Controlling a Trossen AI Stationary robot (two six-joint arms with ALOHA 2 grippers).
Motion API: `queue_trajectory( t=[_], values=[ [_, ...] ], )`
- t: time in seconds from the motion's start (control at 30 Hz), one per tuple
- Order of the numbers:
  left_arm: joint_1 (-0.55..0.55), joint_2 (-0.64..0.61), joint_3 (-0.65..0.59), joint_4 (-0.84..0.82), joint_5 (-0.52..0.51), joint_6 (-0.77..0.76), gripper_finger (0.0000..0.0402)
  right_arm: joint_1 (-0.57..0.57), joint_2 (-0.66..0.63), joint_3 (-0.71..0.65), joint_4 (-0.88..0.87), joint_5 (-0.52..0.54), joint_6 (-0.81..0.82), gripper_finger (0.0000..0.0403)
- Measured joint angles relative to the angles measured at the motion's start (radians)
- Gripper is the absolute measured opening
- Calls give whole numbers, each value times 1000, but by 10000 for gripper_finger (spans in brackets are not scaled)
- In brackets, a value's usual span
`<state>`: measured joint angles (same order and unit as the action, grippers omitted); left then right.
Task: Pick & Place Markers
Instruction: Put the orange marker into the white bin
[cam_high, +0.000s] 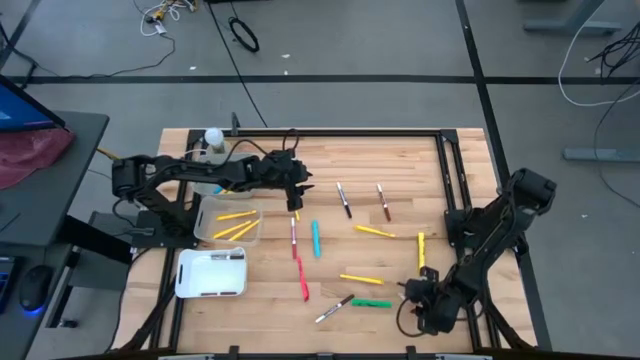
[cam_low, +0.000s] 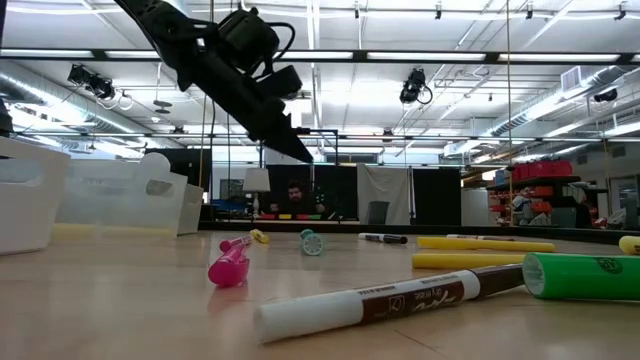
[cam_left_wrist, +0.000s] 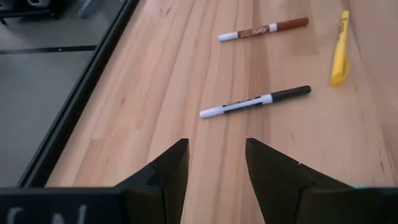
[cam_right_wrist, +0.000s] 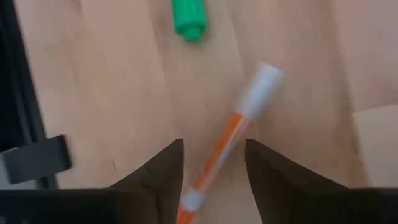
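1. Right gripper (cam_right_wrist: 211, 180), lower right of the high view: fingers spread, empty, straddling an orange-and-white marker (cam_right_wrist: 231, 134) that lies slantwise between them. Risk: because the marker sits skewed to the jaws, closing may roll or pivot it out instead of seating it.
2. A green marker (cam_right_wrist: 188, 17) lies just beyond. Risk: a sweep forward could knock it.
3. Left gripper (cam_left_wrist: 216, 168), upper centre of the high view beside the clear bin (cam_high: 203, 228): fingers spread, holding nothing, raised above the table (cam_high: 400, 160). Ahead lie a white marker with a black end (cam_left_wrist: 256, 101), a brown one (cam_left_wrist: 264, 28) and a yellow one (cam_left_wrist: 339, 50). Risk: the round barrels may roll if nudged on descent.
4. Condition of goods: slim, capped pens, scattered singly across the middle of the high view, mostly apart. Three yellow markers (cam_high: 236, 225) already rest in the bin; the white tray (cam_high: 211, 274) at lower left holds at least one.
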<state>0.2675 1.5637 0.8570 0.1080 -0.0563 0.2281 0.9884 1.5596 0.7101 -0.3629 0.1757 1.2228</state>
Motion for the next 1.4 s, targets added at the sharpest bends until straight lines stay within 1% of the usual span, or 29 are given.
queue_trajectory(
  t=[0.17, 0.3, 0.5, 0.7, 0.8, 1.03, 1.17, 1.2, 1.27, 1.3, 1.4],
  values=[
    [0, 4, 0, 6, 0, -1, 165, 33, 80, 7, 7, 45, 17, 144],
    [-1, 4, 0, 6, 0, -7, 165, 75, 97, 8, -22, 105, 43, 129],
    [-1, 4, 0, 5, 1, -7, 165, 154, 108, 3, -34, 204, -91, 125],
    [-2, 4, 0, 4, 1, -8, 165, 173, 103, -31, -11, 227, -91, 119],
    [-1, 4, 0, 4, 1, -8, 165, 173, 100, -56, 14, 250, -108, 98],
    [-3, 3, 0, 4, 1, -8, 165, 176, 97, -67, 29, 299, -93, 19],
    [-3, 3, 0, 4, 1, -8, 165, 172, 60, -79, 37, 298, -34, 15],
    [-3, 3, 0, 4, 1, -7, 165, 172, 40, -83, 24, 314, -14, 17],
    [-3, 3, 0, 4, 1, -7, 165, 166, -3, -91, -30, 378, 18, 19],
    [-3, 3, 0, 6, 1, -7, 165, 158, -29, -97, -72, 424, 31, 20],
    [-3, 3, 0, 44, 8, -3, 165, 122, -120, -85, -81, 562, 56, 17]
  ],
)
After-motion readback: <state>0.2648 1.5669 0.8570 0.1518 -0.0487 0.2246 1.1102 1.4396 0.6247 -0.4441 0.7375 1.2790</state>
